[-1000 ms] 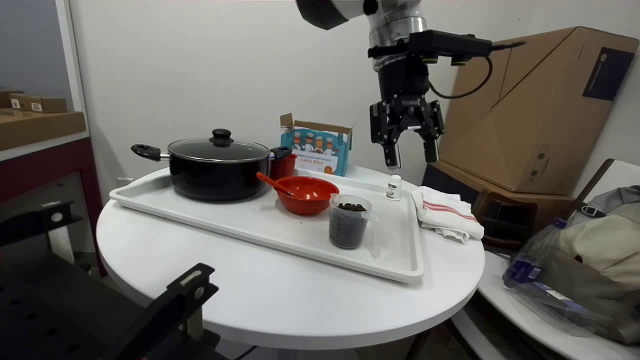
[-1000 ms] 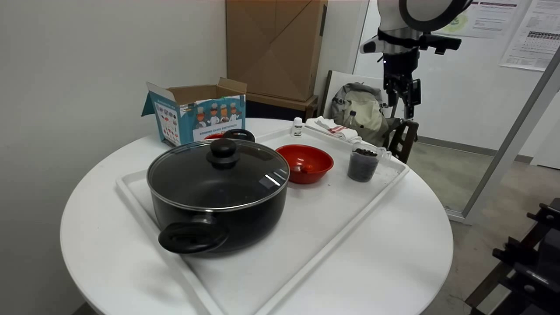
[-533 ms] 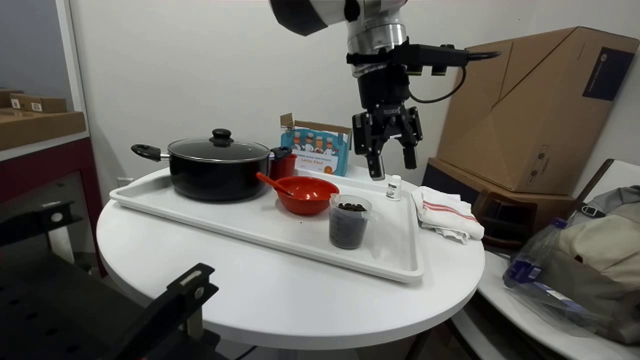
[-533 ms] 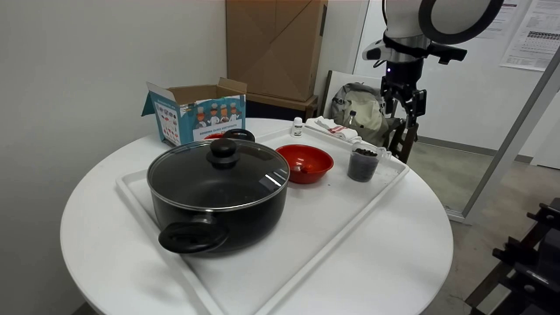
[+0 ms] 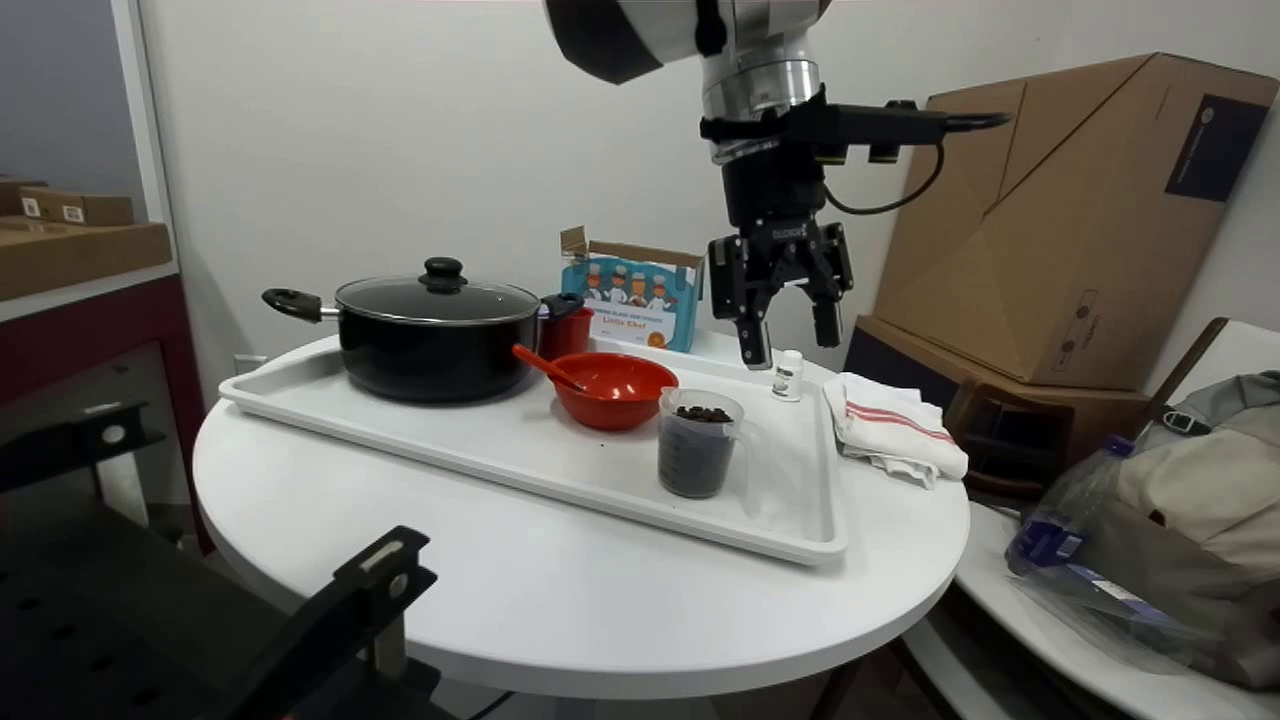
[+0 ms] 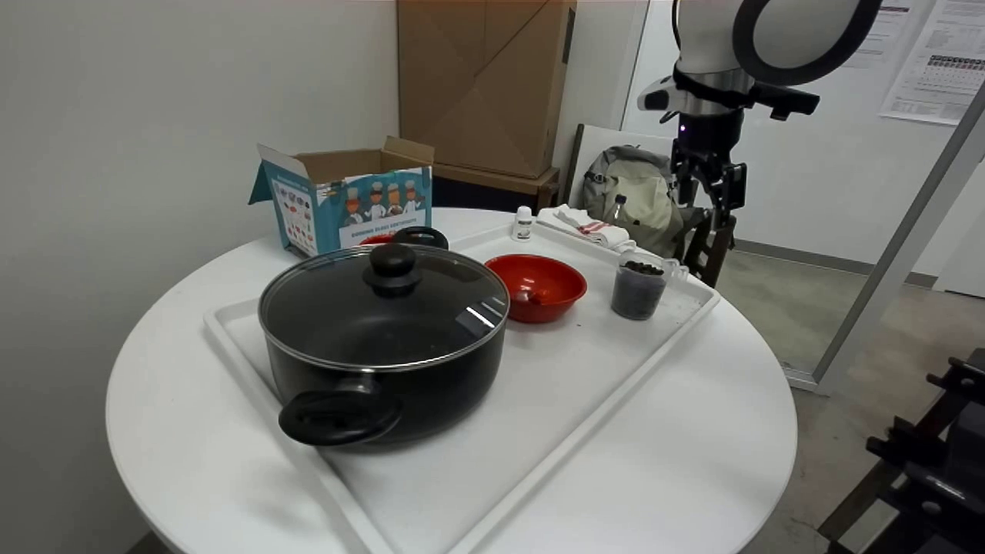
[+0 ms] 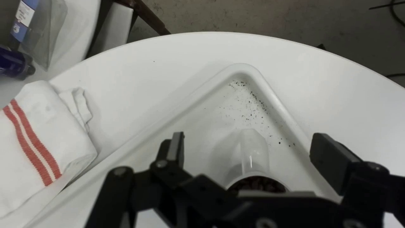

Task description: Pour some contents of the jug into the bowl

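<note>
Black two-finger gripper (image 5: 792,347), jaws apart, higher than clear cylindrical jug (image 5: 697,450); round red bowl (image 5: 625,402) at jug's 10 o'clock in exterior view.

There is one jug (image 5: 697,458), one bowl (image 5: 622,398), one pot (image 5: 437,355), one towel (image 5: 888,418).

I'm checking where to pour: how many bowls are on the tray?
1 visible: the red bowl, between the lidded pot and the measuring jug. A red container behind the pot is partly hidden; its type is unclear.
</note>
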Motion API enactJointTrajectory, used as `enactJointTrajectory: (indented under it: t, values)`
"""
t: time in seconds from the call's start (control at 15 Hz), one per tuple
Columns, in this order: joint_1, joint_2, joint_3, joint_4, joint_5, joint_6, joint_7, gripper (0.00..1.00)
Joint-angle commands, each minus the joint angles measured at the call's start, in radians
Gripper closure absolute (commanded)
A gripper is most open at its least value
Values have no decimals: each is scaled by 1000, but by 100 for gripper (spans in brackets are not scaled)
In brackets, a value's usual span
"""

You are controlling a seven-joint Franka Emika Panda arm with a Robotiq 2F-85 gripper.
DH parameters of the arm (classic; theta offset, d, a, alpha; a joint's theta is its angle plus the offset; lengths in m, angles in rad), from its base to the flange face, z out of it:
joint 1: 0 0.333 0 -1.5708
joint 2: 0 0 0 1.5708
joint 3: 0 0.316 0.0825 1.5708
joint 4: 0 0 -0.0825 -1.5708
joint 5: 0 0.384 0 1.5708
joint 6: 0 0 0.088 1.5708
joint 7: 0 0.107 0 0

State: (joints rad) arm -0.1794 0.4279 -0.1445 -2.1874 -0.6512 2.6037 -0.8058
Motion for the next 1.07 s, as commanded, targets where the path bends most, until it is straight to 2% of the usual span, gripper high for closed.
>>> enactJointTrajectory:
  t: [0.0, 1.0]
  values:
    - [0, 32, 12, 31, 26, -7, 30, 0]
    - [0, 160, 19, 127, 110, -27, 35, 0]
